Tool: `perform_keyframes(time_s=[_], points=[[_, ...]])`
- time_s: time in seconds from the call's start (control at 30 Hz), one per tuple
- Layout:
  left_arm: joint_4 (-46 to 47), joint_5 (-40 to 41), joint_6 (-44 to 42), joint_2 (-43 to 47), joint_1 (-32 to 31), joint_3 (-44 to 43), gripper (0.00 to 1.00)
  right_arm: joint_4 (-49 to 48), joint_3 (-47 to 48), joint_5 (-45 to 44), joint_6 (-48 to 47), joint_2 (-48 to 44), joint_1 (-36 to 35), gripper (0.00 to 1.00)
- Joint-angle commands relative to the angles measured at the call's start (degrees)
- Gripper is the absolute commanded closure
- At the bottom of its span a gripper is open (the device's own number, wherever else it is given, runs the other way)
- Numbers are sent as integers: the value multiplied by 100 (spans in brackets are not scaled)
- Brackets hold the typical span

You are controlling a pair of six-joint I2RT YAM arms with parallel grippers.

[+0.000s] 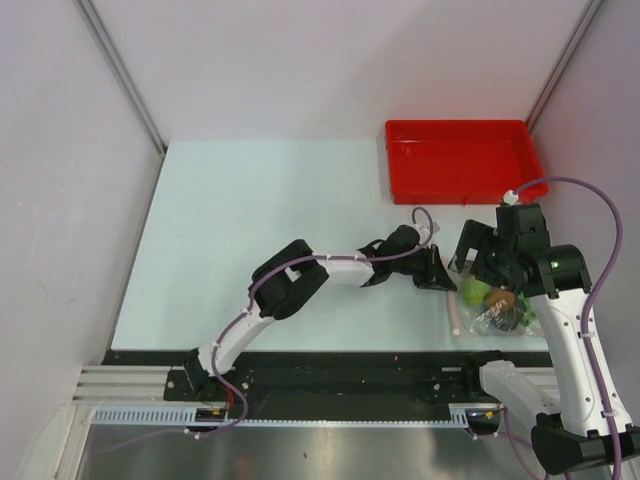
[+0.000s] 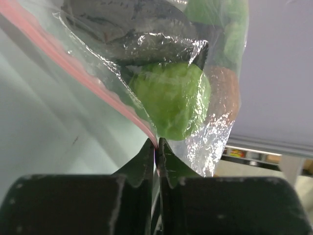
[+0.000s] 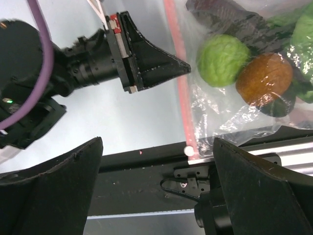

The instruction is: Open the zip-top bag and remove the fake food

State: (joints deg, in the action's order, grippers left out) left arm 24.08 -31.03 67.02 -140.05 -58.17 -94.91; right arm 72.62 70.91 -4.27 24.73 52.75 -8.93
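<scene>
Top external view: the zip-top bag (image 1: 497, 312) lies at the near right corner of the tabletop (image 1: 270, 220), close to its near edge, with the fake food inside it. The left gripper (image 1: 446, 280) reaches across from the left to the bag's left side. Left wrist view shows its fingers pressed together, pinching the pinkish-red zip strip (image 2: 73, 68) at the bag's mouth. The light green fruit (image 2: 171, 98) sits just beyond the fingertips behind the plastic, with the orange-brown fruit (image 2: 227, 90) to its right.

Right wrist view has the right gripper (image 3: 157, 142) spread wide above the near end of the strip, holding nothing. The grey fish (image 3: 230, 22) and leafy green piece (image 3: 303, 29) lie deeper in the bag. A red tray (image 1: 455, 125) sits at the far right corner, just beyond the bag.
</scene>
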Motion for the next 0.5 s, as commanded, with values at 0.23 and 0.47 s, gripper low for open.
perform_keyframes(time_s=[0.23, 0.47], points=[[-2829, 79, -3186, 1321, 227, -976, 100, -160, -26, -468, 787, 586, 22, 0], [-3436, 264, -4082, 1734, 227, -1249, 100, 24, 712, -575, 1420, 1754, 469, 0]])
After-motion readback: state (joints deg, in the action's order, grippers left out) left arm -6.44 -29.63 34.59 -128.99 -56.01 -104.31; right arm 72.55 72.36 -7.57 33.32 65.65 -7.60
